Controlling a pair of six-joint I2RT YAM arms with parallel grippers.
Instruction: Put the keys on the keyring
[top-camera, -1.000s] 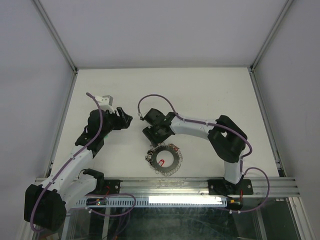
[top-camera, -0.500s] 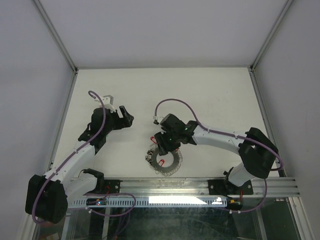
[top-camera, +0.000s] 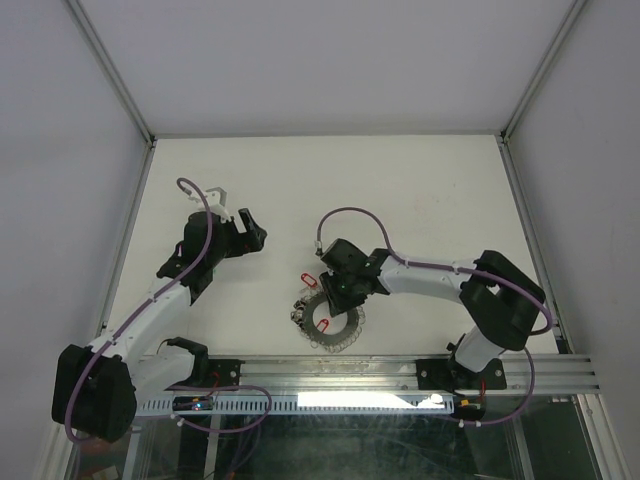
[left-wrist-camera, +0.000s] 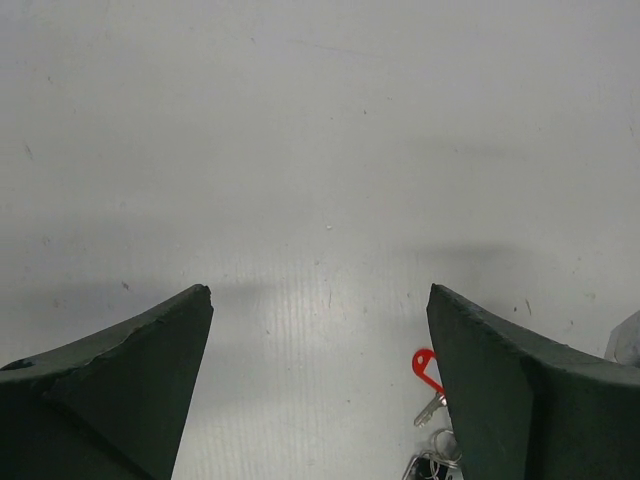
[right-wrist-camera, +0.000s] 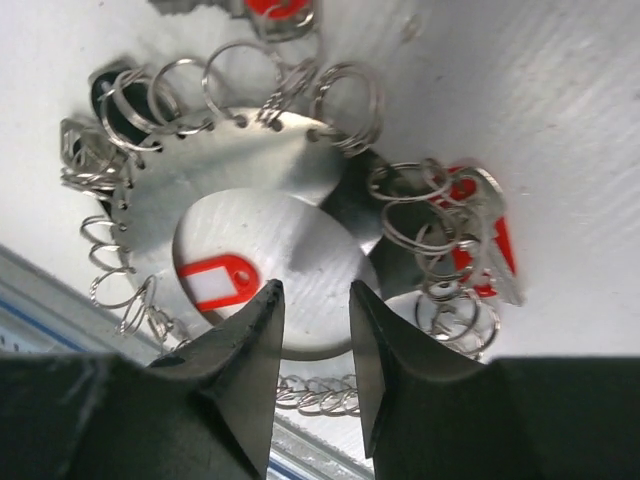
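From above, the right pincer (top-camera: 337, 292) hangs over the 12 o'clock edge of the keyring (top-camera: 347, 322). A red key (top-camera: 310, 281) lies just beside the ring at 11 o'clock. The left pincer (top-camera: 250, 232) is well apart at 10 o'clock. Its own camera shows it wide open and empty, with the red key half cut off at 4 o'clock. The right camera shows the right pincer open just a crack, holding nothing I can see. It could bump the ring away or snag the little loops (right-wrist-camera: 345, 105). I cannot find a green key.
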